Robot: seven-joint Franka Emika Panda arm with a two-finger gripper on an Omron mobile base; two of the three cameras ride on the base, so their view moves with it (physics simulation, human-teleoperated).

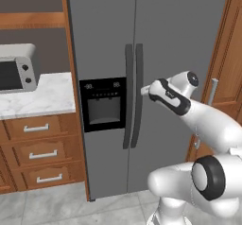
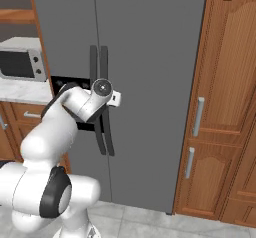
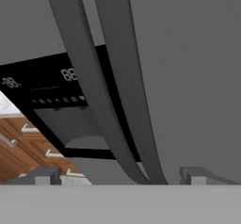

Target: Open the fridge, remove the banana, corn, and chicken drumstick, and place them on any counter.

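Fridge shut; marble counter left, wooden cabinet right.

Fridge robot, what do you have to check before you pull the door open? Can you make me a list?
1. Fridge doors closed: ok, both shut.
2. Gripper open: ok, jaws wide.
3. Handles between the fingers: ok in the hand view, both handles together.
4. Only one handle lined up: not ok.
5. Fingers touching a handle: cannot tell.
6. Counter has free space: ok, beside the microwave.
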